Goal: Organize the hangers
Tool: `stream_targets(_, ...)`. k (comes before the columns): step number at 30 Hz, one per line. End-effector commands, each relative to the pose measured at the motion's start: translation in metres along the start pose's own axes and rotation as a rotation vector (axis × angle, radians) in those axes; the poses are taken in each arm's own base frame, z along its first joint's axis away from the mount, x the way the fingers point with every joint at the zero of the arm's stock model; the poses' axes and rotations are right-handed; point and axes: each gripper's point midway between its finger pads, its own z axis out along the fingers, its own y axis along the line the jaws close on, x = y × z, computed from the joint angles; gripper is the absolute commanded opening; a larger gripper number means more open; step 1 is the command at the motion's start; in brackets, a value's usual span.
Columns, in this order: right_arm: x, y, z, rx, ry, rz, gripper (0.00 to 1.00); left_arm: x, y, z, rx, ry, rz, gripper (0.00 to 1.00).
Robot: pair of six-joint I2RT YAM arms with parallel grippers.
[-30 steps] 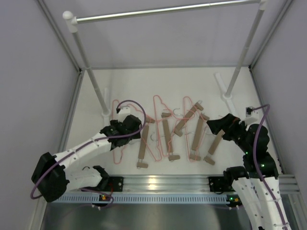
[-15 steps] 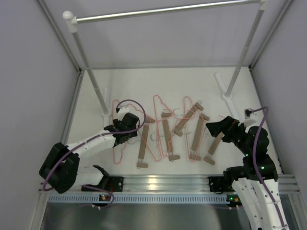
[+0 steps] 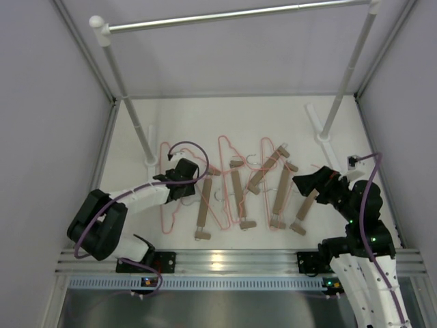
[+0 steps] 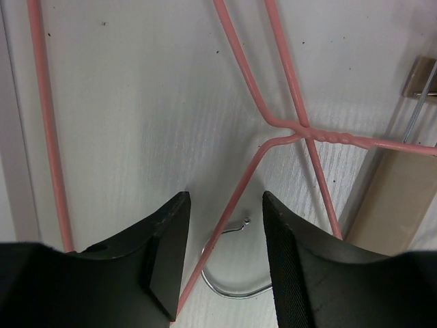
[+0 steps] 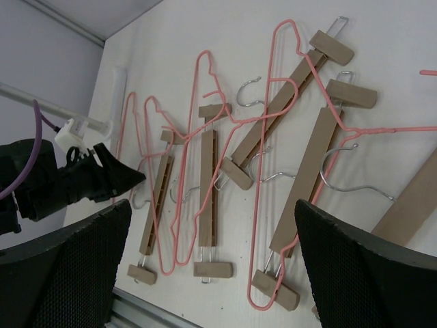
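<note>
Several thin pink wire hangers (image 3: 171, 201) and tan wooden bar hangers (image 3: 237, 191) with silver hooks lie tangled flat on the white table. My left gripper (image 3: 190, 186) is down at the leftmost pink hanger. In the left wrist view its jaws (image 4: 225, 199) stand part open astride one pink wire (image 4: 240, 184), with a gap on both sides and a silver hook (image 4: 229, 290) just beneath. A wooden hanger (image 4: 399, 198) lies to the right. My right gripper (image 3: 304, 179) hovers wide open and empty over the right-hand hangers (image 5: 311, 160).
A long silver rail (image 3: 232, 14) on white posts (image 3: 126, 96) spans the back of the table, with its feet (image 3: 151, 147) beside the hangers. Grey walls close in on both sides. An aluminium base rail (image 3: 225, 260) runs along the near edge.
My left gripper has dropped closer to the table and its jaws have narrowed around the pink wire. The left elbow swung inward. The right arm has barely moved.
</note>
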Motion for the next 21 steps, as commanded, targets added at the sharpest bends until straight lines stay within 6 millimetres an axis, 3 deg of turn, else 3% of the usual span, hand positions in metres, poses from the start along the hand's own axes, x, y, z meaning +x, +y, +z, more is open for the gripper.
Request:
stream_targets(1, 0.002, -0.001, -0.001, -0.002, -0.001, 0.004, 0.99, -0.024, -0.017, 0.0, 0.05, -0.052, -0.034, 0.5)
stream_targets(12, 0.006, -0.004, 0.0, 0.001, 0.003, 0.017, 0.99, -0.022, -0.016, 0.009, 0.012, -0.024, -0.028, 0.38)
stream_targets(21, 0.008, -0.004, -0.001, -0.006, 0.004, 0.018, 0.99, -0.019, -0.016, 0.013, -0.002, 0.002, -0.031, 0.01)
